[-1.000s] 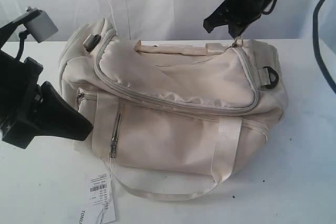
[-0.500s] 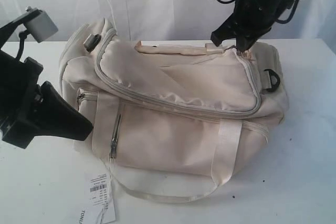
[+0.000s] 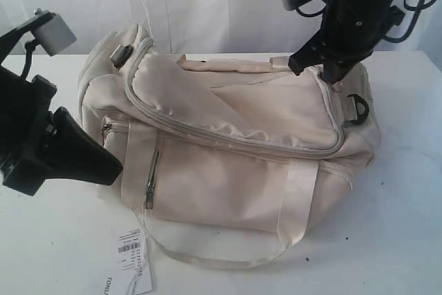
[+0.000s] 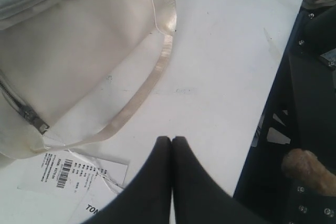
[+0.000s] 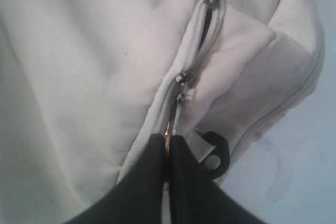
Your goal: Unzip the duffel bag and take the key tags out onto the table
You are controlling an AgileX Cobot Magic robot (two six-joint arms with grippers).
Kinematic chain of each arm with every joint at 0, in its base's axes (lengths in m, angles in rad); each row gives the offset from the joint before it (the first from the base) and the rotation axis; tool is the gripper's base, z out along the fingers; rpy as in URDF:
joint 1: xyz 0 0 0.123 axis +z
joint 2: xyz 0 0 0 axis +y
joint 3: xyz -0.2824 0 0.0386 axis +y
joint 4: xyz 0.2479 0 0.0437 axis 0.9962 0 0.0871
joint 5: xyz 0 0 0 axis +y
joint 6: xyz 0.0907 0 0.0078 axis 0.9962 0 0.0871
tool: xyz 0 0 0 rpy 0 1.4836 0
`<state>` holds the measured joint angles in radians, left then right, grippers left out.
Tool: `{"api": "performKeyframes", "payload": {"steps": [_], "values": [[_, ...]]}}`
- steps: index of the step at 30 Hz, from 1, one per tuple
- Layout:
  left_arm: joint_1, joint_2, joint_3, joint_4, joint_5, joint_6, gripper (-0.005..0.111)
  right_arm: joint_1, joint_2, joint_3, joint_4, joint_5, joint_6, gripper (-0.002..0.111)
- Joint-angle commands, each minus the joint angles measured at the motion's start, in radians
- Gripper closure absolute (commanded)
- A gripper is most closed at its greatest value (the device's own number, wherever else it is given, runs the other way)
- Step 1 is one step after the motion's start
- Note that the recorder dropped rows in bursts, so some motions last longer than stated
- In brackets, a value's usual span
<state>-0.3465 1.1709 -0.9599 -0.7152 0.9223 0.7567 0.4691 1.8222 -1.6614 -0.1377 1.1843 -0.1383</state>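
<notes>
Duffel bag (image 3: 235, 143) is sitting on the white table (image 3: 394, 233). Its main zip is running around the top flap and is only beginning to part at the right end. The right wrist view is showing a short dark slit there, too narrow to reveal anything inside.

The right gripper (image 5: 167, 142) is pinching the metal zipper pull (image 5: 177, 109) between tightly closed jaws, just beside the black D-ring (image 3: 357, 107). The left gripper (image 4: 171, 142) is hovering over bare tabletop with its jaws pressed together on nothing. It is hanging near the table's edge, just clear of the bag's trailing webbing handle (image 4: 142, 90) and the white hangtag (image 3: 131, 257).

Open white surface is stretching in front of the bag and to its right.

Compared with a second ago, the right gripper has been travelling from the flap's far right corner toward the near side, following the zip's curve. The bag's right end is bulging slightly further right. The left arm is staying where it was.
</notes>
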Motion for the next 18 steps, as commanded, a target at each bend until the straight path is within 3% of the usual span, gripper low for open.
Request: {"api": "performKeyframes", "payload": {"steps": [1, 11, 18], "values": [[-0.005, -0.003, -0.007, -0.026, 0.023, 0.003, 0.107, -0.005, -0.054, 0.042, 0.028, 0.037, 0.012, 0.108], [-0.005, -0.003, -0.007, -0.031, 0.024, 0.003, 0.107, -0.005, -0.153, 0.182, 0.100, 0.037, 0.012, 0.108], [-0.005, -0.003, -0.007, -0.031, 0.022, 0.005, 0.107, -0.005, -0.237, 0.186, 0.138, 0.037, 0.005, 0.108]]}}
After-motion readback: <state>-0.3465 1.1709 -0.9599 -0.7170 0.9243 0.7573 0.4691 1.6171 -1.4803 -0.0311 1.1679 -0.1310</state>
